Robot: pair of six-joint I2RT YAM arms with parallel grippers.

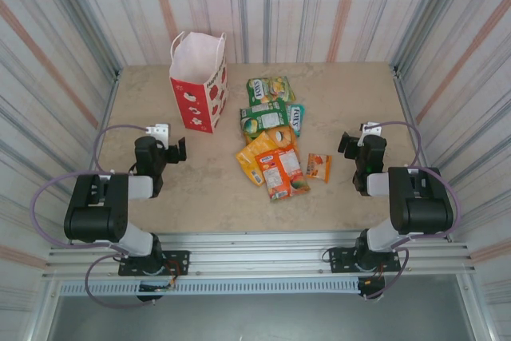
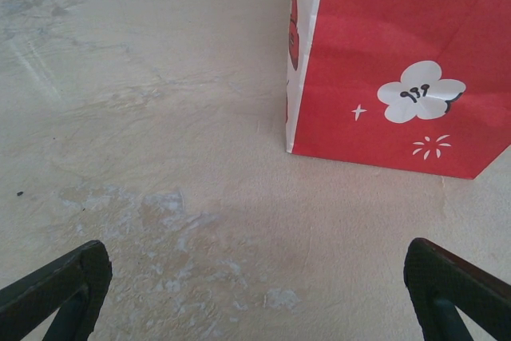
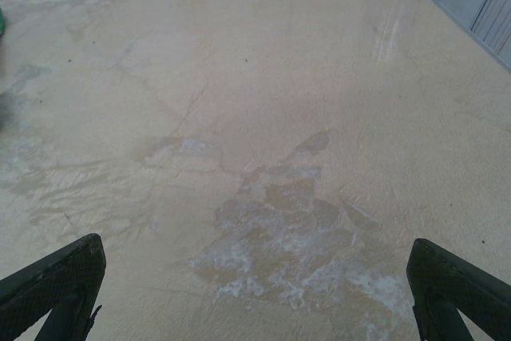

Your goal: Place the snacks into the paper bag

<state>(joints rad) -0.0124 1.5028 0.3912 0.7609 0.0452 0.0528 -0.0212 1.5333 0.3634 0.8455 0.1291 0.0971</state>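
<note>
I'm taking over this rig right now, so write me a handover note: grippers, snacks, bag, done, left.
Left gripper: open, empty, facing the paper bag.
Right gripper: open, empty, above the table.
Snacks: piled mid-table, right of the upright bag; the small orange sachet lies just right of the pile.
Done: no packet seen in the bag.
Left: all of them.

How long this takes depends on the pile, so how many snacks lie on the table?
About 8: seven overlap in a mid-table pile, green packets farthest, a teal one on its right, orange ones nearest; a small orange sachet lies apart beside them. Overlaps may hide others.
</note>
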